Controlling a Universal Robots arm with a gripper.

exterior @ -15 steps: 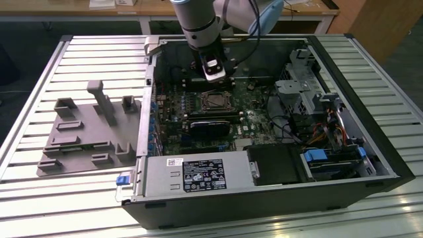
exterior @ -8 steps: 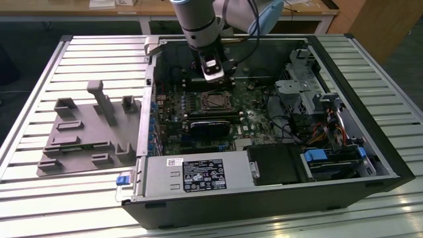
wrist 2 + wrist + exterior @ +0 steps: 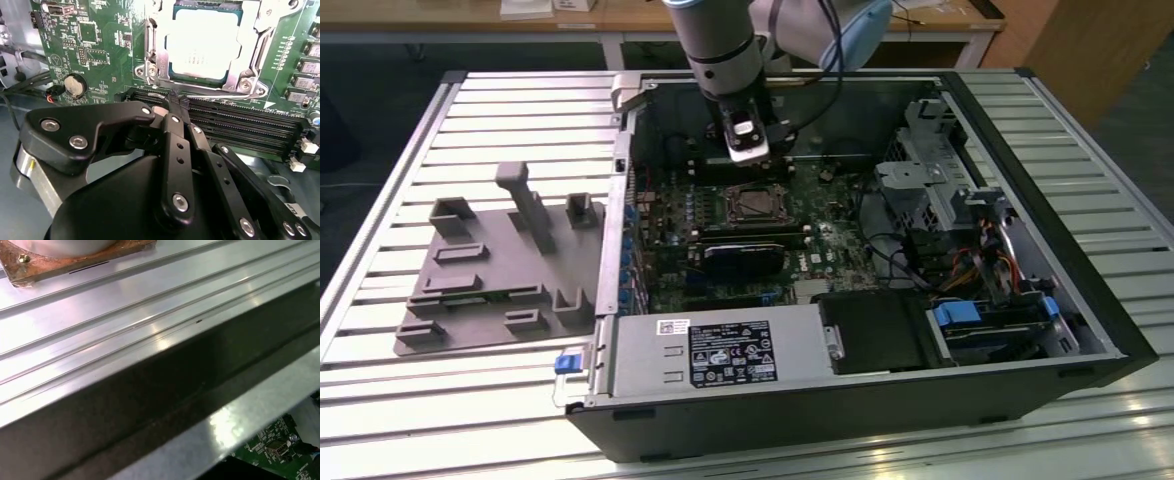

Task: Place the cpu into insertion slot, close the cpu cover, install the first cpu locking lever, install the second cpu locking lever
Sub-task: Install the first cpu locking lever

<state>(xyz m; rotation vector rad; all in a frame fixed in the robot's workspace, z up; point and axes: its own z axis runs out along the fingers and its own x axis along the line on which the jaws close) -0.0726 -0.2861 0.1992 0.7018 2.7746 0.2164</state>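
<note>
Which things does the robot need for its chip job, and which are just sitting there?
For the job:
cpu, seated in the insertion slot
cpu cover, framing the chip
locking lever
gripper, close to that lever

Just lying about:
grey fixture plate
black card
round battery
power supply box

Open computer case (image 3: 1067,330) lying on the counter (image 3: 400,420), fixture tray (image 3: 467,300) beside it on the exterior view's left, circuit board (image 3: 834,245) inside the case, cpu (image 3: 202,45) seated in the insertion slot (image 3: 754,203), cpu cover (image 3: 151,50) lying around its edges, gripper (image 3: 179,102) over the memory slots (image 3: 240,127) just beside the socket, power supply (image 3: 720,355) along the case's near edge.
</note>
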